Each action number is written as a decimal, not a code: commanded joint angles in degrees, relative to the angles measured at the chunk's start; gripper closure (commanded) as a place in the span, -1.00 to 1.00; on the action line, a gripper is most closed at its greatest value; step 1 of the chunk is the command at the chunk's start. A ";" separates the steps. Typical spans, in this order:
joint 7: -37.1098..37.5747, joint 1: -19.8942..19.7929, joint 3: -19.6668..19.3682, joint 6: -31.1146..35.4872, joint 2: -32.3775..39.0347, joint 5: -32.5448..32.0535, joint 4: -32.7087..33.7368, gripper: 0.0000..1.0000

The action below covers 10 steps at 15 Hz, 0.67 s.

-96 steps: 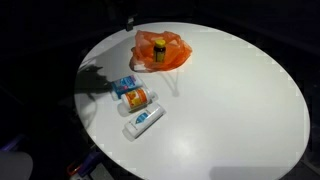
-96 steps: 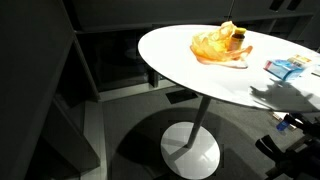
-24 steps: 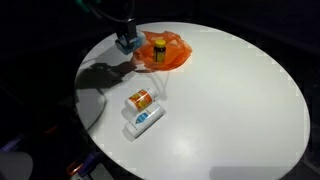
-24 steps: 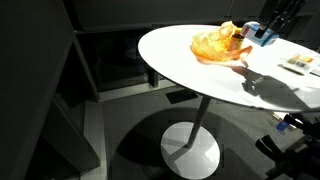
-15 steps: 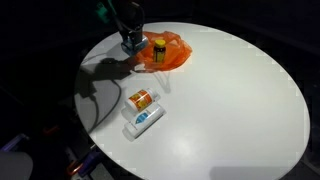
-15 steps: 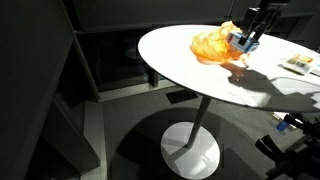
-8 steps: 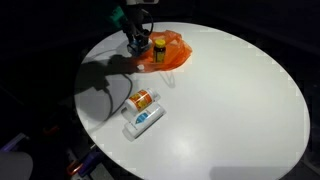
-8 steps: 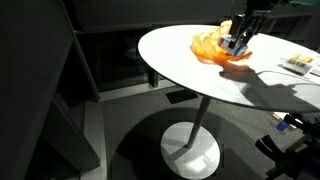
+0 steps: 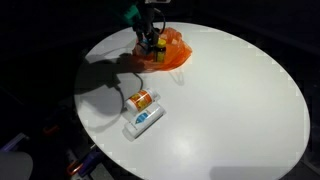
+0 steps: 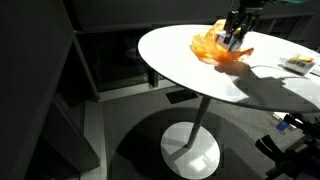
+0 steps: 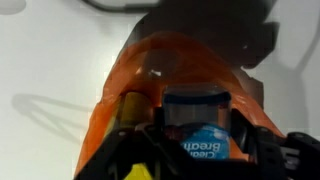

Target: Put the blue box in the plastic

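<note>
The plastic is a crumpled orange bag (image 9: 174,54) at the far side of the round white table; it also shows in the other exterior view (image 10: 210,46). A yellow bottle (image 9: 158,50) stands in it. My gripper (image 9: 149,42) hangs right over the bag's left part, shut on the blue box. In the wrist view the blue box (image 11: 205,128), with its white lettering, sits between my dark fingers (image 11: 262,152), down inside the orange plastic (image 11: 180,60) and beside the yellow bottle (image 11: 133,106). In an exterior view the gripper (image 10: 234,38) dips into the bag.
An orange can (image 9: 139,99) and a white and blue bottle (image 9: 143,120) lie on the white table (image 9: 230,100) near its front left edge. The table stands on a single pedestal (image 10: 190,150), with a dark floor all round.
My gripper has carried the blue box rightward from the bag's left edge and lowered it into the orange plastic. The can and the bottle have stayed put.
</note>
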 commanded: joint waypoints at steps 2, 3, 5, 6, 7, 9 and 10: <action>-0.20 -0.29 -0.07 -3.22 -0.02 -0.40 1.77 -1.00; -0.80 -0.39 0.10 -4.30 -0.78 0.20 1.48 -1.00; -0.89 -0.44 0.06 -6.25 -2.38 0.13 0.84 -1.00; -0.27 -0.41 -0.12 -7.77 -3.43 -0.28 0.53 -1.00; -0.04 -0.45 -0.22 -9.04 -4.27 -0.34 0.33 -1.00; 0.96 -0.55 -0.61 -12.05 -6.50 -1.10 -0.08 -1.00; 2.02 -0.50 -0.98 -13.03 -7.77 -2.93 -0.43 -1.00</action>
